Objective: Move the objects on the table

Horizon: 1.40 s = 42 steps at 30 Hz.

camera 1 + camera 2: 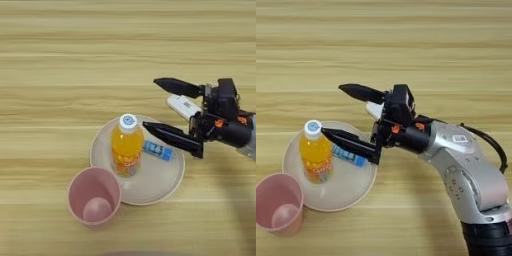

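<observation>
Four small things sit near the middle of the wooden surface [60,60]: an orange-juice bottle [127,146] standing upright on a round beige plate [162,182], a blue tube [159,150] lying on the same plate just to the bottle's right, a pink cup [94,196] standing open-mouthed at the plate's near left rim, and a flat white device [183,106] lying on the wood just past the plate's far right edge. The right gripper [148,104] hangs over that side with its two black fingers spread wide and holding nothing; the far finger [177,87] points left above the device, and the near finger [170,135] reaches over the plate, its tip close to the bottle's white cap and just above the tube. The left eye view cuts the arm off soon after the wrist and shows the cup whole. The right eye view shows the silver forearm [466,167] running down to the bottom right corner with a black cable [494,144] looping beside it, but there the device is mostly hidden behind the gripper, and the cup is clipped at the left edge.
</observation>
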Tool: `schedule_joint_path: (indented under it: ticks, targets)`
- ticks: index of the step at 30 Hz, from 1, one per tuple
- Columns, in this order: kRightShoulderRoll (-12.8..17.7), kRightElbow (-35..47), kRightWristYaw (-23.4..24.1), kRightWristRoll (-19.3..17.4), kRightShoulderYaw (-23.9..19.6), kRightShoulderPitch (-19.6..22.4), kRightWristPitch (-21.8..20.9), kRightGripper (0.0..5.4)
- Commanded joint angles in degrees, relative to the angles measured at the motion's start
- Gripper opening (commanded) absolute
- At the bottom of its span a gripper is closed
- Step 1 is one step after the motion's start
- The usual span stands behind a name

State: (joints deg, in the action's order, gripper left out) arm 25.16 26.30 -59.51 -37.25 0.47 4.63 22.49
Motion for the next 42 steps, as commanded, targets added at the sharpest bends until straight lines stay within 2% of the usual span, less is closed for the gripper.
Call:
schedule_joint_path:
  ticks: [1,5,8,19,22,34,42]
  targets:
    - [2.1,2.6,0.0,2.6,1.9,0.7,-2.2,5.38]
    - [2.6,1.4,-0.1,8.3,5.4,0.0,-5.0,5.38]
    - [2.0,1.1,0.2,10.5,7.3,0.0,-6.1,5.38]
    - [-2.0,-5.1,5.9,22.6,14.5,1.8,-11.2,5.38]
    - [-2.9,-7.5,8.2,26.5,15.9,2.6,-12.7,5.03]
    - [-3.8,-9.3,9.3,28.4,16.4,2.7,-14.4,3.52]
    - [-4.2,-9.3,9.4,27.6,15.7,3.3,-14.2,3.43]
